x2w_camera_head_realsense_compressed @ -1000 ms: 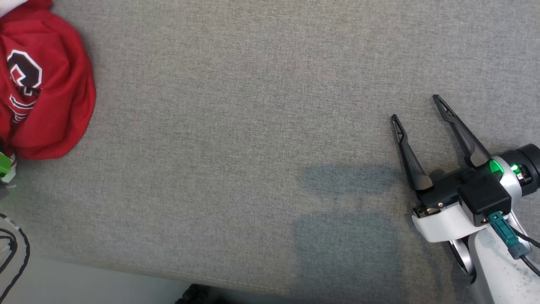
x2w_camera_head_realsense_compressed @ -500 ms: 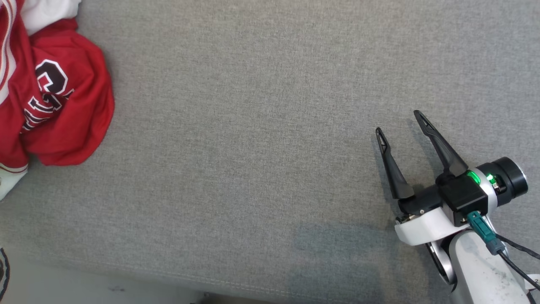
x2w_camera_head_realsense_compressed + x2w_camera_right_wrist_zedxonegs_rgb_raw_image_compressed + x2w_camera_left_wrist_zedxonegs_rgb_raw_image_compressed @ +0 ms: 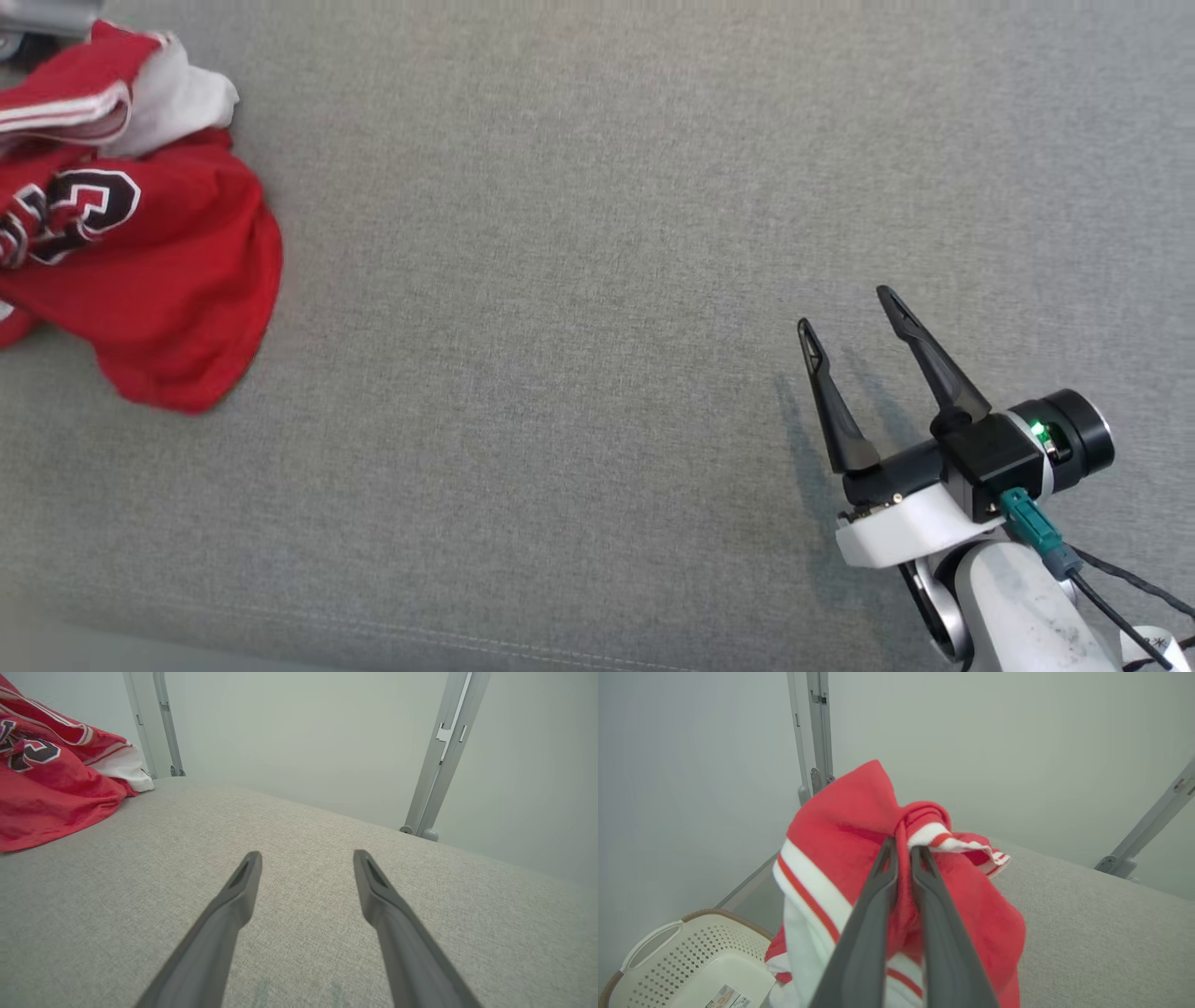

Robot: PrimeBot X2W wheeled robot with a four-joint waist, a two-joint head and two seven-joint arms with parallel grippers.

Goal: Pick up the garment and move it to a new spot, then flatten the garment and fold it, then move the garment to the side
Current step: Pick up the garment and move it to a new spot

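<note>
The garment (image 3: 159,271) is a red jersey with white stripes and dark lettering, bunched at the far left of the grey fabric table (image 3: 560,327). In the left wrist view my left gripper (image 3: 903,851) is shut on a fold of the garment (image 3: 859,826), which hangs bunched around its fingers, lifted above the surface. My right gripper (image 3: 845,308) stands open over bare table at the lower right, far from the cloth. From the right wrist view the garment (image 3: 51,788) lies at the left, beyond the open right gripper (image 3: 306,858).
A white perforated laundry basket (image 3: 686,956) sits below the garment off the table's edge. Grey metal frame posts (image 3: 444,751) rise behind the table against a pale wall. The table's front edge (image 3: 467,644) runs along the bottom of the head view.
The head camera has shifted, so the whole picture slid. The garment has been taken hold of by my left gripper and raised, showing more of its white striped part. The right gripper stays open.
</note>
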